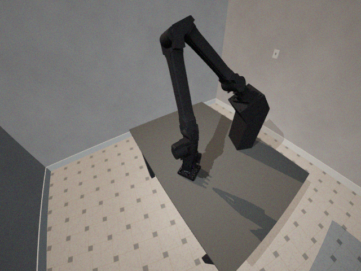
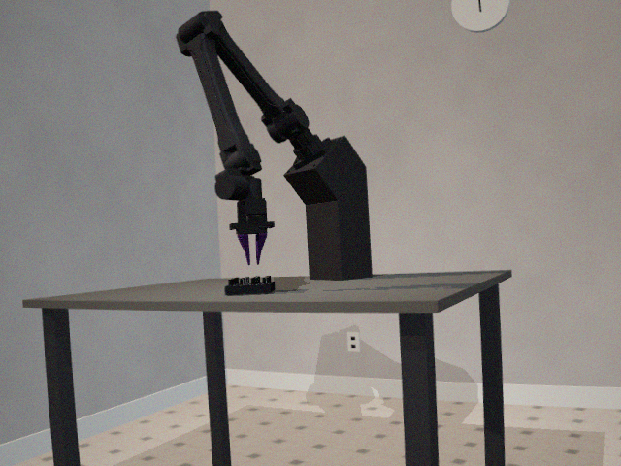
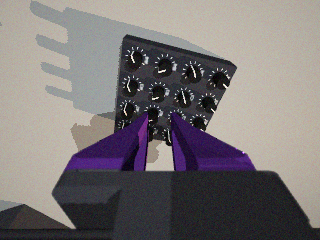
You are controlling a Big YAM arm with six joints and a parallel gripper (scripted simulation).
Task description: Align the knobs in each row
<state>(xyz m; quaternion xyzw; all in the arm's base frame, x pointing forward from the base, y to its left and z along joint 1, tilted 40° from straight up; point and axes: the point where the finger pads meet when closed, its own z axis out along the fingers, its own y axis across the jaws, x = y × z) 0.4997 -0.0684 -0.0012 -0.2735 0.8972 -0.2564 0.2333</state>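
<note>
The black knob box (image 1: 190,173) (image 2: 248,286) (image 3: 170,85) stands flat on the grey table (image 1: 233,198) (image 2: 361,294), near the middle of its front edge in the exterior view. Its knobs carry white lines; in the wrist view the row nearest the camera is partly hidden behind my fingers. My gripper (image 2: 252,260) (image 3: 159,119), with purple fingers, points straight down and hangs a short way above the box, clear of the knobs. The fingers are drawn in to a narrow gap with nothing between them. In the top view the arm hides the fingers.
The robot's tall dark pedestal (image 1: 247,122) (image 2: 338,225) stands on the table behind and to the right of the box. The box lies close to the table's left edge in the top view. Around the table is tiled floor (image 1: 101,204).
</note>
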